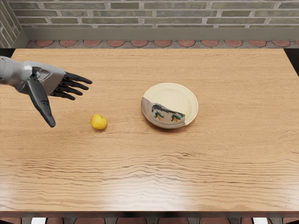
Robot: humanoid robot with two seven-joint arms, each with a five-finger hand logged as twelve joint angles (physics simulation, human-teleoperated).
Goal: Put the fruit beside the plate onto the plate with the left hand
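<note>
A small yellow fruit (98, 122) lies on the wooden table, to the left of a cream plate (174, 95) with a grey painted band on its near side. The plate holds nothing. My left hand (60, 95) comes in from the left edge and hovers above the table, up and to the left of the fruit. Its dark fingers (74, 85) are spread and its thumb points down toward the table. It holds nothing and is apart from the fruit.
The table (149, 172) runs almost the full width of the view, with a brick wall (154, 11) behind its far edge. No other objects stand on it.
</note>
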